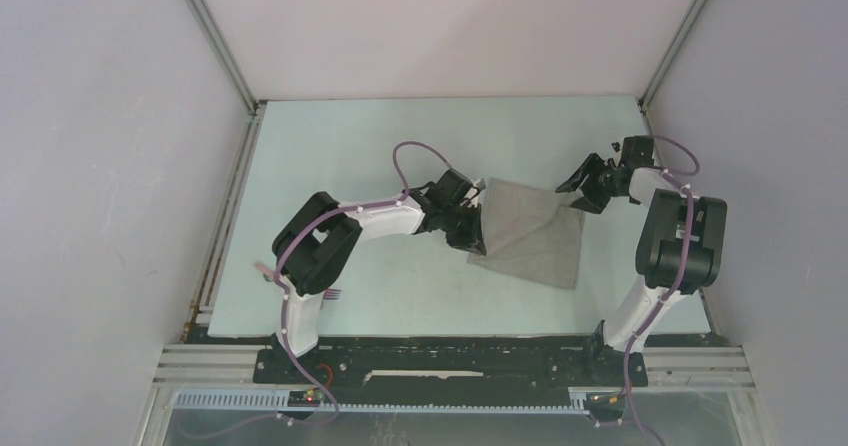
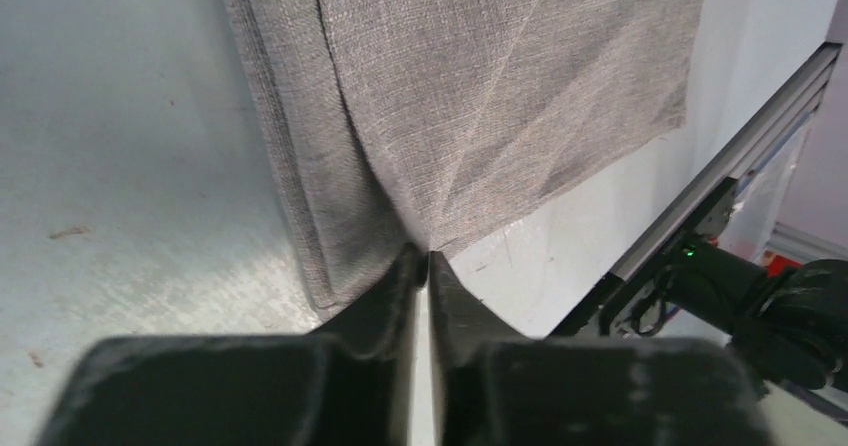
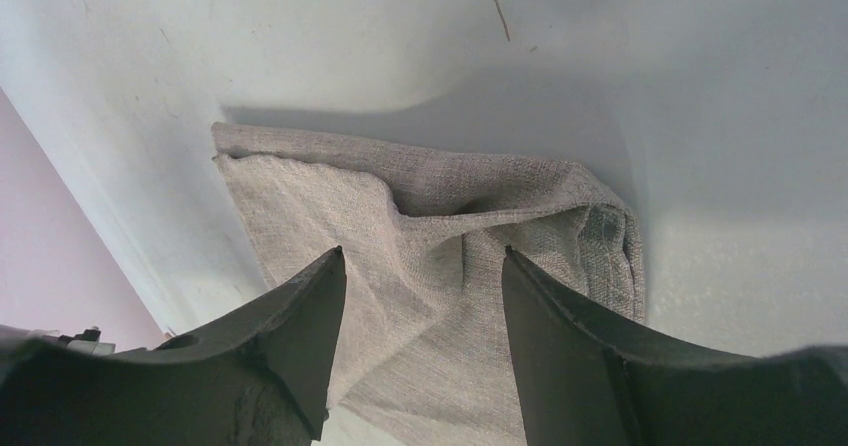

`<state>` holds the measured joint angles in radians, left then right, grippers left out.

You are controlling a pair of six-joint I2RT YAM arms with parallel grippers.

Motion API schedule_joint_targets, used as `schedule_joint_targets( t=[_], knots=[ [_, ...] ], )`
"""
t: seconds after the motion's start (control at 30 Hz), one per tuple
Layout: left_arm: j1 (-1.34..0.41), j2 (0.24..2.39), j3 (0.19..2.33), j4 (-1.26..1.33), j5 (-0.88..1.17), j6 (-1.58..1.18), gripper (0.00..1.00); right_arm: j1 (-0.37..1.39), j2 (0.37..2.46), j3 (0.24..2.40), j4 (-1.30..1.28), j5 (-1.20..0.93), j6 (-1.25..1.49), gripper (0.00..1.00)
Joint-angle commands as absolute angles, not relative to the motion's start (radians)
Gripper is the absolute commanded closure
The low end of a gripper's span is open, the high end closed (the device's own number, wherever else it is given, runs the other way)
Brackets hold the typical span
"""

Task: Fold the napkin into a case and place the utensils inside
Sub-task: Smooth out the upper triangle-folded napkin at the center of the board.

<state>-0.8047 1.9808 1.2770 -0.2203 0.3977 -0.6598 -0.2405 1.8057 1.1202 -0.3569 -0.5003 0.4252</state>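
L jaws nipping a napkin (image 2: pixel 480 86) point, mid-fold.
I have the L jaws pressed together on a folded tip, cloth fanning out ahead of them on the desk (image 2: pixel 120 166), prob. to drag that flap over. R jaws spread, hovering w/ the opposite edge beneath them, likely ready to pin it.

No legible txt, labels, brands or nos. on anything in view.

The left claw (image 1: pixel 474 224) seemingly pinches the napkin (image 1: pixel 535 238); the right claw (image 1: pixel 582 190) gapes beside it.
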Motion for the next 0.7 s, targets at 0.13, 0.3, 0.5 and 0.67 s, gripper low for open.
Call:
schedule_joint_targets(
  t=[0.13, 0.3, 0.5, 0.67],
  knots=[
    [-0.787, 1.964, 1.254, -0.239, 0.341, -0.647, 1.00, -0.272, 1.844, 1.155, -0.331, -0.545, 0.440, 0.33],
    [-0.760, 1.980, 1.247, -0.258, 0.340, -0.650, 1.00, -0.316, 1.887, 1.155, -0.348, -0.524, 0.466, 0.34],
    [-0.755, 2.014, 1.266, -0.254, 0.394, -0.650, 1.00, -0.298, 1.844, 1.155, -0.336, -0.566, 0.449, 0.29],
    [-0.755, 2.005, 1.263, -0.252, 0.392, -0.649, 1.00, -0.285, 1.741, 1.155, -0.369, -0.562, 0.443, 0.23]
  ],
)
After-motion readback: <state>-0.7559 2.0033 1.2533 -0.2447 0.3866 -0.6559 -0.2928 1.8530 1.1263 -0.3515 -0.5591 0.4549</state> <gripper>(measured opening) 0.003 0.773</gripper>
